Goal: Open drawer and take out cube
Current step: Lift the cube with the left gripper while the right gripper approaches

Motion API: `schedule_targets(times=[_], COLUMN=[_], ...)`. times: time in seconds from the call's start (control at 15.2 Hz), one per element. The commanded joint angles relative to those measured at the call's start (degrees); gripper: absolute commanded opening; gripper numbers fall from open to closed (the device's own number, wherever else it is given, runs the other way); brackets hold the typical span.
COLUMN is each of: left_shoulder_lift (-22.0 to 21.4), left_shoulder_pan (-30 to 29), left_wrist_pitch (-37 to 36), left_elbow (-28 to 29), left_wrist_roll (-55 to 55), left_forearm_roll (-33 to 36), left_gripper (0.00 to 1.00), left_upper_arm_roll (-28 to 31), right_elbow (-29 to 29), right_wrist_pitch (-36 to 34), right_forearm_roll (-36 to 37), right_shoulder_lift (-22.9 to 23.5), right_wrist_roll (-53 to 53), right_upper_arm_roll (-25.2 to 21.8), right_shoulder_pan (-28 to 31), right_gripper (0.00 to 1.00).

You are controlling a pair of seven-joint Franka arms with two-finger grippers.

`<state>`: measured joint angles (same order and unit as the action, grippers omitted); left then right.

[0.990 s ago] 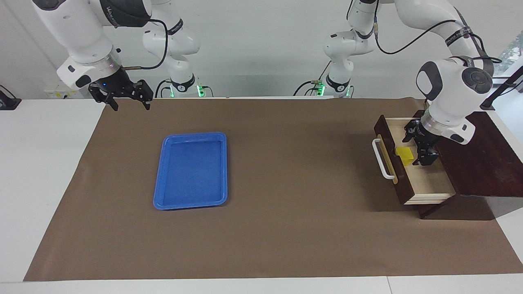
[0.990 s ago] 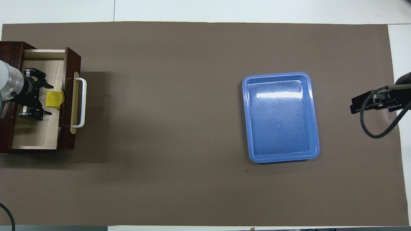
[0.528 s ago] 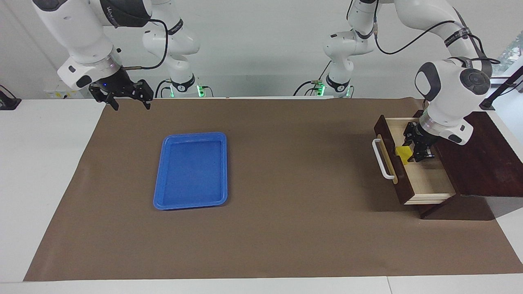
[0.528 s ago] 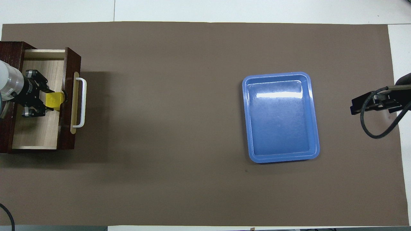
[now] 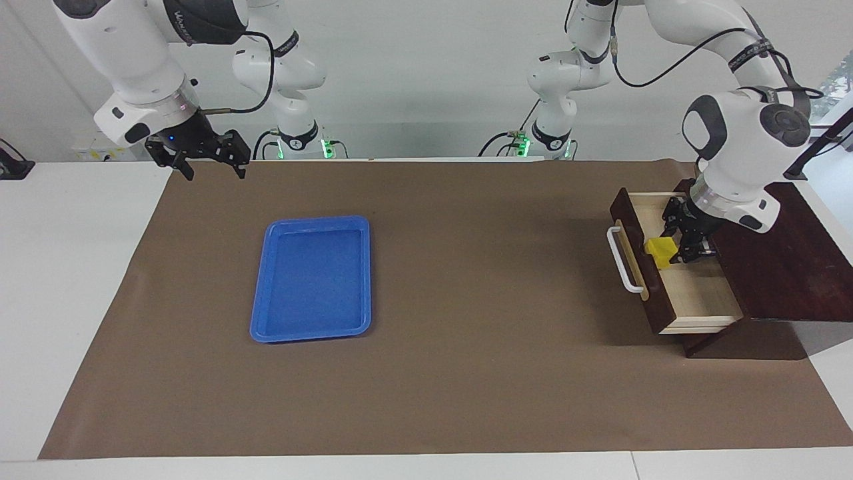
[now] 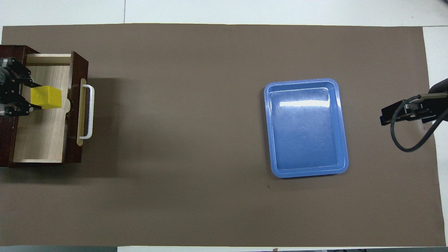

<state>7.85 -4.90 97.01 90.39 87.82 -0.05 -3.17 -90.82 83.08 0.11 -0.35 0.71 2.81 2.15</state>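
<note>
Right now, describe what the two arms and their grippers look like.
Both arms are glossy white with rounded joints and dark grey caps, and black cables loop along them. Small white lettering marks the dark bands on the links. Green lights glow at both bases. The left gripper and the right gripper are black, skeletal two-finger linkages on black mounts.

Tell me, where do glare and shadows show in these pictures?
Overhead view: a white glare streak lies across the blue tray, and the open drawer casts a dark shadow on the brown mat. Facing view: the tray shows no glare.
</note>
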Motion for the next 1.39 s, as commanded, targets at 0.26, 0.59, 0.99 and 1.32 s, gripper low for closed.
schedule_targets(times=[0.26,0.59,0.99,1.32], left_shoulder_lift=[2.9,2.9,4.1,4.3], left_shoulder_pan=[13.0,23.8,30.2,31.8], left_wrist_pitch=[-6.0,-4.7,-1.7,0.1], left_elbow=[-7.3,-4.8,-3.7,-3.5], left_wrist_roll=[16.7,27.7,34.9,37.4], left_forearm_roll=[0.3,0.8,0.8,0.8], left_gripper=[0.00,0.00,0.00,0.00], left_upper_arm_roll=[-0.5,-0.5,-0.5,-0.6], right_elbow=[-3.9,-12.2,-12.4,-14.8], right_wrist_pitch=[1.0,6.7,17.2,28.6], right_forearm_roll=[-7.3,-17.5,-30.1,-41.7], right_shoulder_lift=[-2.3,-3.7,5.8,9.7], right_wrist_roll=[-7.7,-24.0,-53.4,-68.5], right_upper_arm_roll=[0.4,0.8,1.1,1.1], right_shoulder_pan=[0.9,0.3,-7.4,-12.0], right_gripper=[1.00,1.00,1.00,1.00])
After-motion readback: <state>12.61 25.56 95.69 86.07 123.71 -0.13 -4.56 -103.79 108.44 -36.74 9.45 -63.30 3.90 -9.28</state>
